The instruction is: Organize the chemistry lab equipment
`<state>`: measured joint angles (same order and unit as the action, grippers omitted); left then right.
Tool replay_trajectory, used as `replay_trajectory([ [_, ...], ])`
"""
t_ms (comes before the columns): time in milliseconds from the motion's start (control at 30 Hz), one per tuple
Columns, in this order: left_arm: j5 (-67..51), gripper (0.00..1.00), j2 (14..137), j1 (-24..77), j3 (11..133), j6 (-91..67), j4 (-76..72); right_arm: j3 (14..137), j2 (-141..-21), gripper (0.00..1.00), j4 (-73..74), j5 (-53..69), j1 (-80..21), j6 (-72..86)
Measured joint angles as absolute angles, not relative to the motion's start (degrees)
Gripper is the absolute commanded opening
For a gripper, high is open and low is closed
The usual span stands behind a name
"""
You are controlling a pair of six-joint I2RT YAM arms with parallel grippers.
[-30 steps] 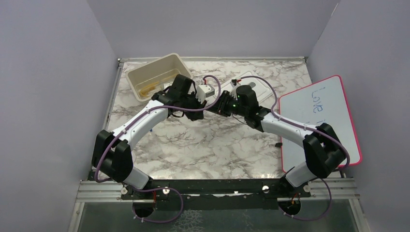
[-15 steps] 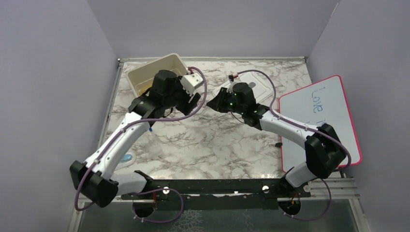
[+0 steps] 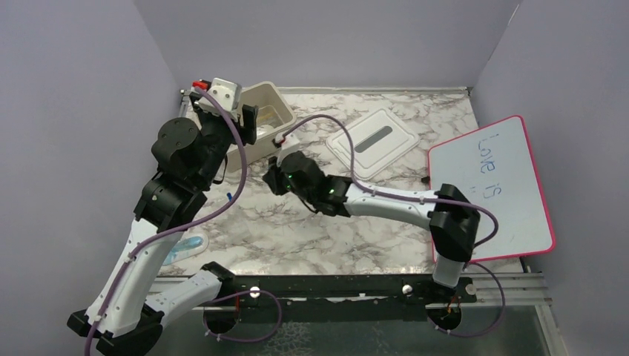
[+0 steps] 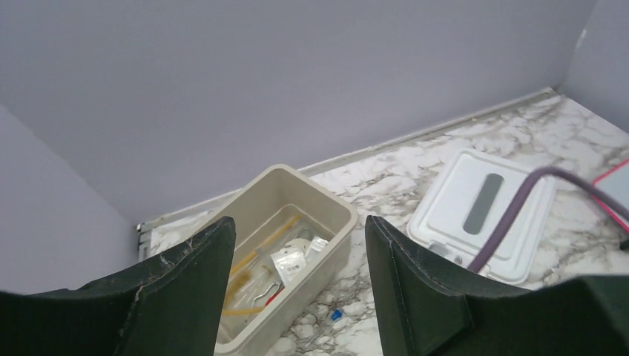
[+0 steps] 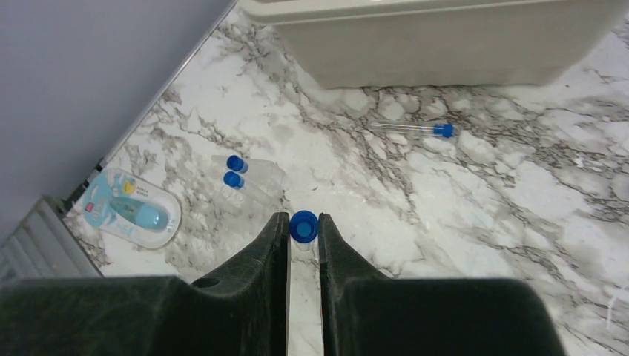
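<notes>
The beige bin [image 4: 326, 199] on the bench [image 4: 386, 178] holds amber tubing [image 4: 241, 268] and white packets [image 4: 291, 259]. Its lid [image 4: 452, 189] lies beside it. The left tool [image 4: 297, 252] hangs spread above the bin. The right tool [image 5: 303, 241] pinches a blue-capped tube [image 5: 303, 225] well above the bench, near the bin.

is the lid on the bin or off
Off: the white lid lies flat on the table, apart from the beige bin, whose open top shows small items inside.
</notes>
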<state>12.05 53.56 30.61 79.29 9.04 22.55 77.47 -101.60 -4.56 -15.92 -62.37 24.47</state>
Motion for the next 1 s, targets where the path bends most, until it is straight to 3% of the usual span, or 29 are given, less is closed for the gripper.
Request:
replay_trajectory([
  [500, 32.1, 0.69, 48.8, 30.6, 80.1, 12.1, 21.8, 95.6, -123.7, 0.13, -5.7, -28.5, -74.9, 6.8],
  [1000, 36.9, 0.71, 46.7, 31.6, 79.3, 14.5, 20.2, 97.1, -126.2, 0.13, -9.2, -27.3, -76.0, 4.5],
])
